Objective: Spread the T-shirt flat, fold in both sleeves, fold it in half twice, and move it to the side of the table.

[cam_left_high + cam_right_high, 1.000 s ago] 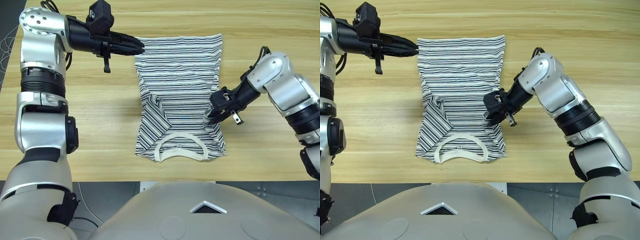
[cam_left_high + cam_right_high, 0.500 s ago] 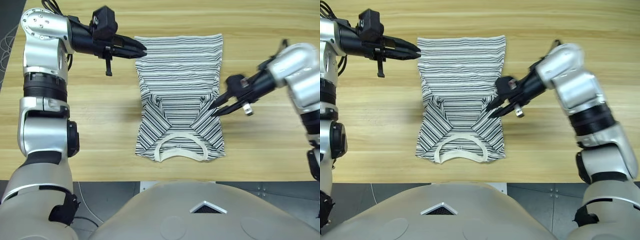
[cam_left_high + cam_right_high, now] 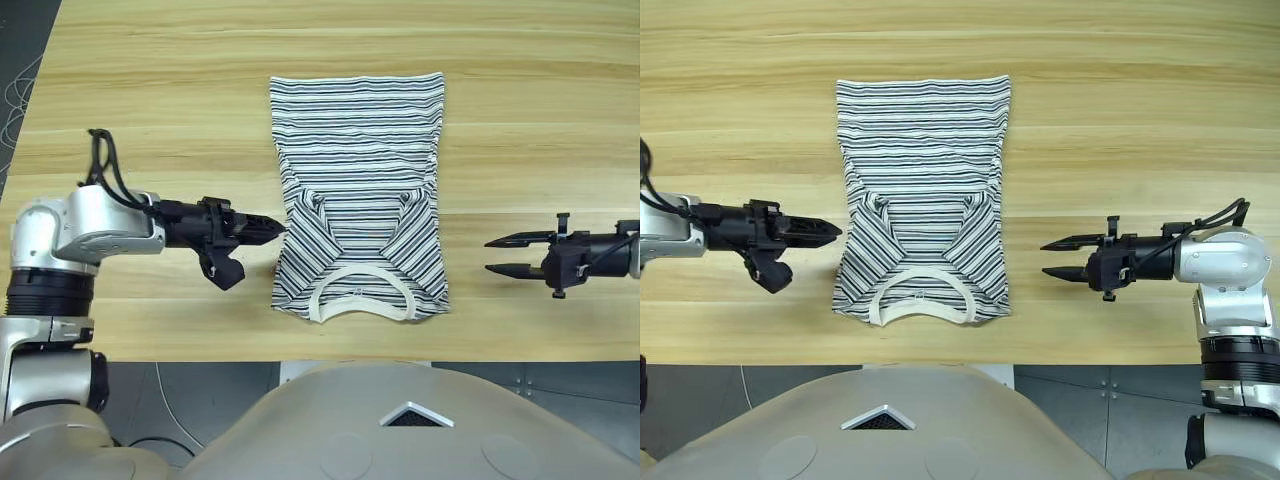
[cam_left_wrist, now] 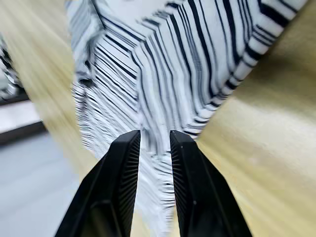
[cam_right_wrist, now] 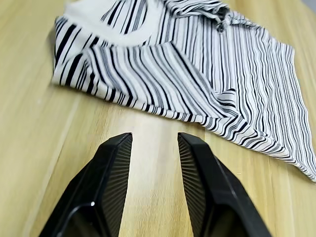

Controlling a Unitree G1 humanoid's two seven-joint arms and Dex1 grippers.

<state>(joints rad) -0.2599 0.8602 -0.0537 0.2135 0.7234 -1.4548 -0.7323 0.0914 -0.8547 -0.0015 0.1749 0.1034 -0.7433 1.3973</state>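
— Entry one: the shirt [image 3: 358, 200]?
— Centre of the table [image 3: 150, 100], sleeves folded in, collar toward the bottom of frame.
— Entry two: hands?
— My left gripper [image 3: 280, 228]: left of centre, fingers parted a crack, empty, tips just beside the shirt's left edge. My right gripper [image 3: 490, 255]: right of centre, fingers apart, empty, well apart from the cloth.
— Hazards?
— I judge the half-fold comes next. Pinching only the top layer would pull a sleeve flap loose. Uneven lifts would skew the fold.

grey floor [image 3: 560, 385] along the near side; thin cables [image 3: 14, 95] on dark floor, far left.
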